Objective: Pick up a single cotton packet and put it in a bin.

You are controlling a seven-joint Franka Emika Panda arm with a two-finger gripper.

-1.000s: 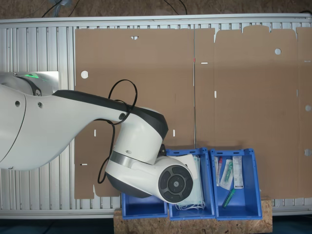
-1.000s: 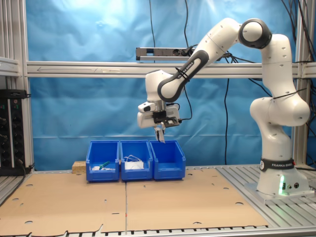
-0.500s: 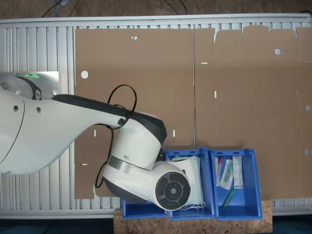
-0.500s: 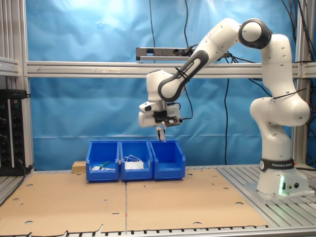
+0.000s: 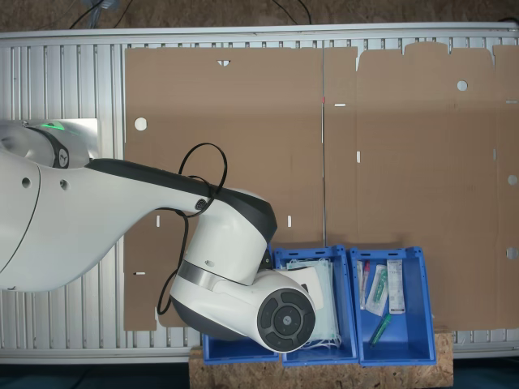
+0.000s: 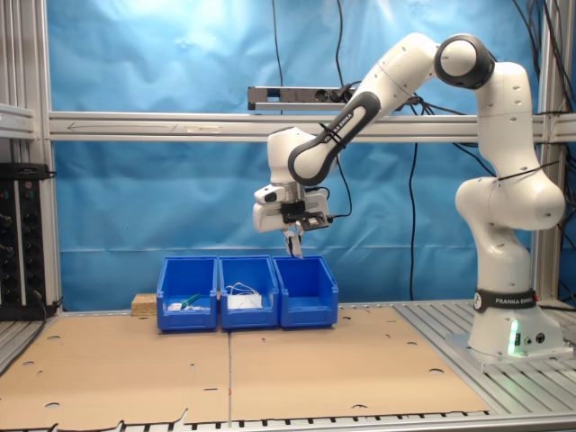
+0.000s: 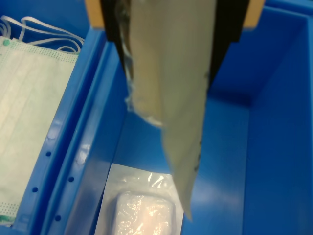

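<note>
I am holding the packet up in the air. My two fingers pinch its top edge, and it hangs down limp and a bit twisted in the middle of the wrist view. So the picking up part looks done.

Under the packet I see the blue floor of a bin. Another clear packet with a soft white pad inside lies flat on that floor, low in the frame. In the next bin over, past the blue wall, lie pale green masks with white loops.

In the second exterior view my gripper hangs near the middle of the frame, just above the bin at the right end of a row of three blue bins. The packet is too small there to see well. It has not gone down inside the walls yet.

In the first exterior view my big white arm covers most of the lower left of the frame, and it hides that same bin almost fully. The masks peek out beside my arm.

What I think is left: let go so the packet drops into the bin below me. I seem to be right over it, so the job is nearly done. The limp packet could catch on the wall if it swings.
</note>
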